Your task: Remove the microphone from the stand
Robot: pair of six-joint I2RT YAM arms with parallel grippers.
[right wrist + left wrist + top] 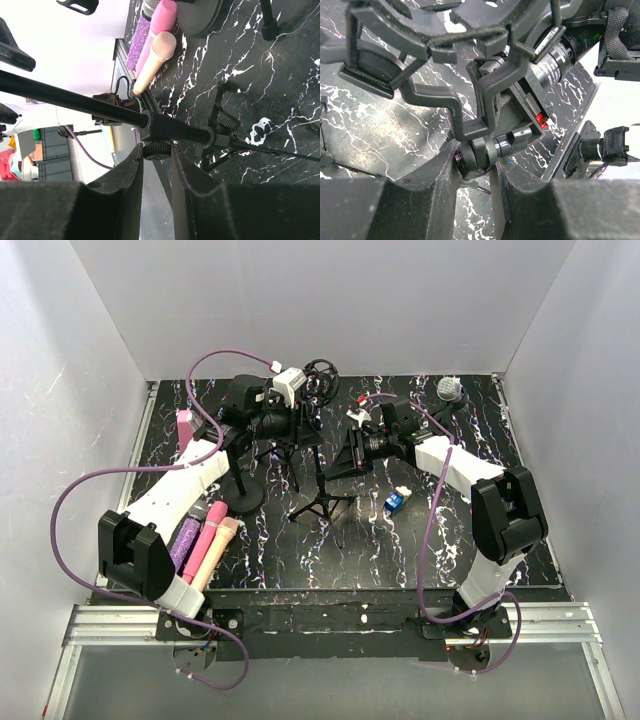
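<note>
I judged the microphone to be a dense, rigid thing, with a smooth barrel that could slip and a grille that would dent. It was best taken round the barrel, never by the cords. It belonged in the black elastic-corded cradle point(321, 370) atop the black tripod stand point(320, 502), mid-way across the black white-veined surface point(420, 540). The cradle was empty. The stand looked light and ready to tip, so it wanted steadying.

My left pincer point(478, 169) was clamped shut on the black swivel joint point(492, 149) just beneath the cradle. My right pincer point(157, 156) stood narrow about the small ribbed black knob point(158, 149) on the stand's pole collar, pads point(125, 200) just beside it — whether they pinched it I could not tell.
</note>
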